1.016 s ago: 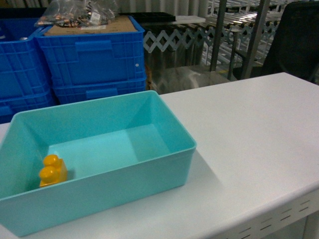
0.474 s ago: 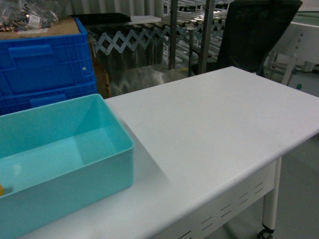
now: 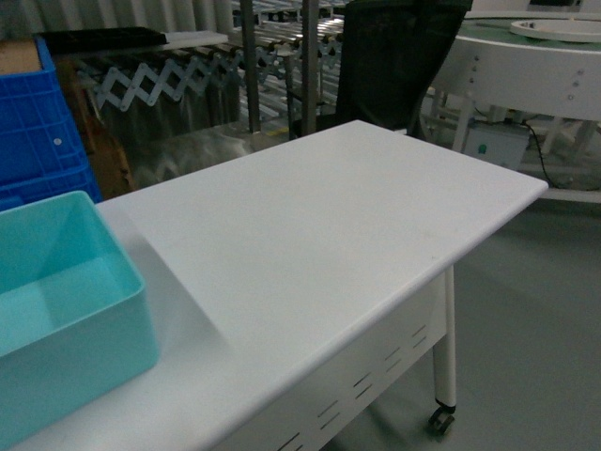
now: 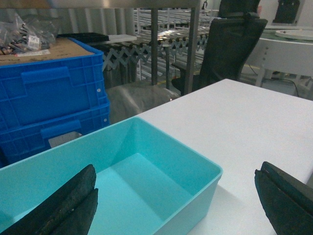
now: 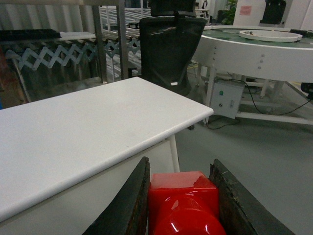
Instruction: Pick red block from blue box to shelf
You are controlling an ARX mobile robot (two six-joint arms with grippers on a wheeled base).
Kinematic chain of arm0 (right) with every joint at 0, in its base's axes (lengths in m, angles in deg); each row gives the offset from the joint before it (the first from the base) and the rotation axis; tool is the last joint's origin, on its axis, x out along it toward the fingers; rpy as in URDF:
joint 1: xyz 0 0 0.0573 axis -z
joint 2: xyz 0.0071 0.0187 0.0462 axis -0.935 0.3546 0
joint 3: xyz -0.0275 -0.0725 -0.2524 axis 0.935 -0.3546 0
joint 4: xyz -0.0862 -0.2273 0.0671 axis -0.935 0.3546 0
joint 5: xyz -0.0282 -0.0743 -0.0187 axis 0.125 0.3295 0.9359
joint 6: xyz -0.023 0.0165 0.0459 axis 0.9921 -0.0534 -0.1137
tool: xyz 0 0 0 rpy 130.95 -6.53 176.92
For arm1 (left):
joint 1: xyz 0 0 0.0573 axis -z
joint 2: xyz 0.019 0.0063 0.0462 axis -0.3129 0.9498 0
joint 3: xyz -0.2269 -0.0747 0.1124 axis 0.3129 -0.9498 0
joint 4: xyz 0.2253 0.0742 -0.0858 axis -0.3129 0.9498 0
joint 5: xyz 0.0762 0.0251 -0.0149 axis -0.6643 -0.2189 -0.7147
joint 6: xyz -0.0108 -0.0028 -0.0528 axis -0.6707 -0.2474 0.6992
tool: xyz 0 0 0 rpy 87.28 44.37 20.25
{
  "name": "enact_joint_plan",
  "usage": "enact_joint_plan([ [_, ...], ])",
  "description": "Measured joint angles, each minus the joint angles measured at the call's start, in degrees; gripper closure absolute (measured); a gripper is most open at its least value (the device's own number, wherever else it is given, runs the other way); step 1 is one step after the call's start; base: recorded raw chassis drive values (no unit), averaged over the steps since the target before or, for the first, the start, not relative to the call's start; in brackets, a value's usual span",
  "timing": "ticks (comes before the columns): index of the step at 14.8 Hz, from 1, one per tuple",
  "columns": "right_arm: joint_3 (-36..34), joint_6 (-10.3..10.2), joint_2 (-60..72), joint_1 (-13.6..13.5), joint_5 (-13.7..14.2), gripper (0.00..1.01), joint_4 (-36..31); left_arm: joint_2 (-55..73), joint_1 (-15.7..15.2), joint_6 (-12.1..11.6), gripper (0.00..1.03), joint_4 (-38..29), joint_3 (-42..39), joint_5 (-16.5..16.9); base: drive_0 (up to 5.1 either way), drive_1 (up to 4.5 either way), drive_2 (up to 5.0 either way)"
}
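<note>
We judge the carry to the shelf [image 5: 110, 29] is under way, so we want a steady clamp and a level wrist until a tier is beneath us. The right gripper [image 5: 182, 200] has its jaws clenched on the red block [image 5: 182, 196], held off the worktop [image 5: 88, 122] edge, well above its height. The left gripper [image 4: 176, 200] hangs with jaws released above the blue box [image 4: 146, 171]
</note>
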Motion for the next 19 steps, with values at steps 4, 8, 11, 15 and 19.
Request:
enact_joint_plan([
  [4, 0.00, 0.00, 0.00, 0.00, 0.00, 0.72, 0.00, 0.00, 0.00, 0.00, 0.05, 0.00, 0.00, 0.02, -1.4, -1.42, -1.4],
  [8, 0.00, 0.00, 0.00, 0.00, 0.00, 0.72, -0.02, 0.00, 0.00, 0.02, 0.05, 0.00, 0.00, 0.00, -1.5, -1.48, -1.5],
  [11, 0.00, 0.00, 0.00, 0.00, 0.00, 0.72, 0.00, 0.00, -0.02, 0.02, 0.05, 0.00, 0.00, 0.00, -1.5, -1.50, -1.5],
  [15, 0.00, 0.02, 0.00, 0.00, 0.00, 0.72, 0.00, 0.00, -0.02, 0.02, 0.05, 0.00, 0.00, 0.00, -1.3, -1.35, -1.3],
  [19, 0.00, 0.02, 0.00, 0.00, 0.00, 0.72, 0.00, 0.00, 0.00, 0.02, 0.05, 0.00, 0.00, 0.00, -1.5, -1.50, -1.5],
])
